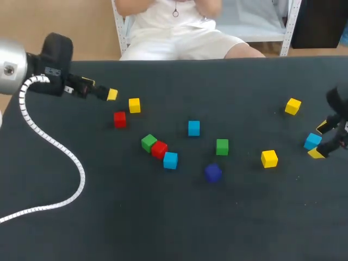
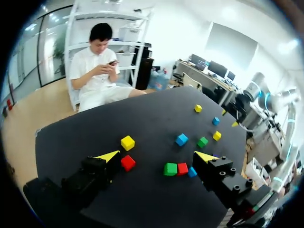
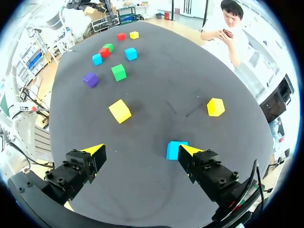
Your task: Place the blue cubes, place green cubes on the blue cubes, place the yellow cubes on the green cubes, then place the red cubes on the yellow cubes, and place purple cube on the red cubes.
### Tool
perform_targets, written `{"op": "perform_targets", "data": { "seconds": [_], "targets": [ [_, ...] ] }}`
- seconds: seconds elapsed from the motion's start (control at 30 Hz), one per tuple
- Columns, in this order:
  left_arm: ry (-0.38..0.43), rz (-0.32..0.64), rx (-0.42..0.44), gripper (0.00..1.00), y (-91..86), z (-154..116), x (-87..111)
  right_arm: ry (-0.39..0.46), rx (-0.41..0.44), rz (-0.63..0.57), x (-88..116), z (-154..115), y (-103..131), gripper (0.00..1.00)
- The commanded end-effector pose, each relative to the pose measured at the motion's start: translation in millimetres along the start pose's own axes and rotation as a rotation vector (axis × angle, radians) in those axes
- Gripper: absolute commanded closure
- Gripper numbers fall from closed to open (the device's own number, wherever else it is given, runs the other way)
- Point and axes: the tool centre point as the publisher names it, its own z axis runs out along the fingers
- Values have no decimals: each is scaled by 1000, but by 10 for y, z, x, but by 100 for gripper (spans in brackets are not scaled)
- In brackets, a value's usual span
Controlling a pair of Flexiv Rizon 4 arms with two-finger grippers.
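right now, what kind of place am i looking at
Probably a robot manipulation workbench in a lab: a dark table, the left gripper and right gripper open over it, and small coloured cubes such as the purple cube scattered about.

A green cube (image 1: 149, 143), a red cube (image 1: 159, 149) and a blue cube (image 1: 170, 160) are lined up touching. A purple cube (image 1: 212, 173) is seen near them.

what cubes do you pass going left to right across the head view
red cube → yellow cube → green cube → red cube → blue cube → blue cube → purple cube → green cube → yellow cube → yellow cube → blue cube
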Motion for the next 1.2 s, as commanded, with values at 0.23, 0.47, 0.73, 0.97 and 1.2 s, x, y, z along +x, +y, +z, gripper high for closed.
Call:
{"op": "perform_targets", "data": {
  "seconds": [0.23,0.47,0.73,0.97,1.2],
  "targets": [
    [166,247,272,0,-16,25,49,-17,-10,-10,-51,25,18,0],
    [166,247,272,0,-16,25,49,-17,-19,-35,-155,49,15,0],
    [63,266,265,0,58,-39,34,-28,-38,-70,-333,150,31,0],
    [-9,605,399,0,-92,86,-163,-29,-43,-77,-365,162,28,0],
    [141,709,497,0,-351,401,-278,-33,-40,-63,-314,150,19,0]
  ]
}}
